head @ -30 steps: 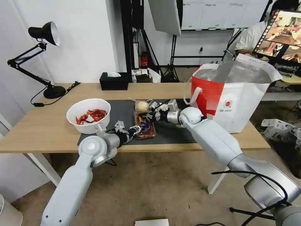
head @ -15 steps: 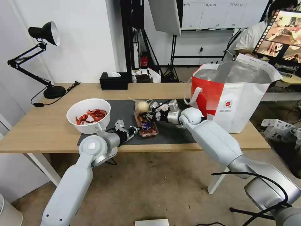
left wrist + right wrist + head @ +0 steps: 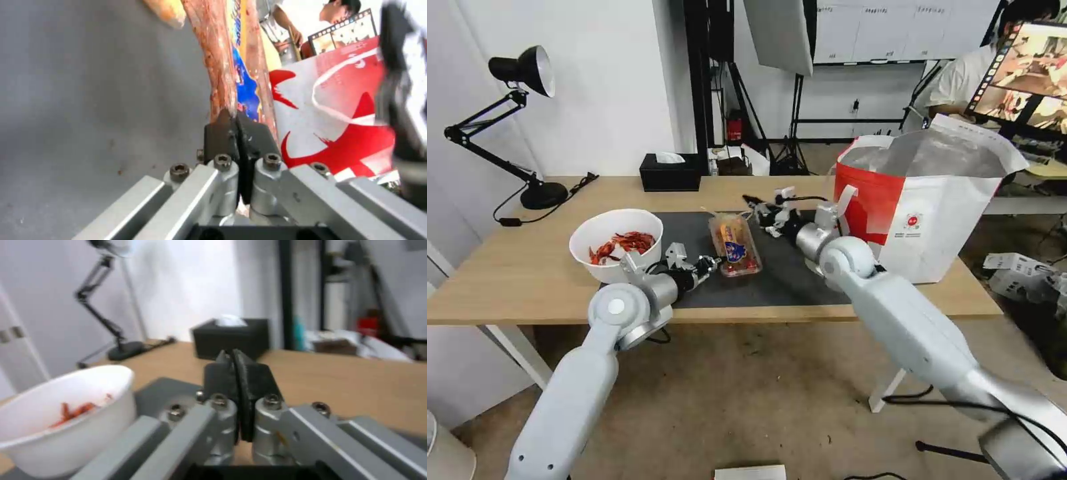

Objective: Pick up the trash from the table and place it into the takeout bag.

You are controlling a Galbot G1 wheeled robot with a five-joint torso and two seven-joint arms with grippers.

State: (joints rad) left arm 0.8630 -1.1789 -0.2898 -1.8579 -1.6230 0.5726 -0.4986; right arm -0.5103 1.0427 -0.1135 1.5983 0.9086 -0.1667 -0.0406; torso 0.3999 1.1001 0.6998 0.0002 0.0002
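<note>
Head view: near frame centre, the left tool (image 3: 712, 261) has its jaws pressed together on the near edge of the clear plastic tray (image 3: 735, 244), which it holds tilted up over the dark mat of the light-wood surface (image 3: 527, 267). The right tool (image 3: 758, 203), just above centre, is closed with nothing in it. The white bowl of crayfish shells (image 3: 616, 245) sits left of centre; the red-and-white takeout bag (image 3: 920, 200) stands open at right. The tray pickup appears under way; next it likely needs lifting higher and carrying rightward over the bag's rim
</note>
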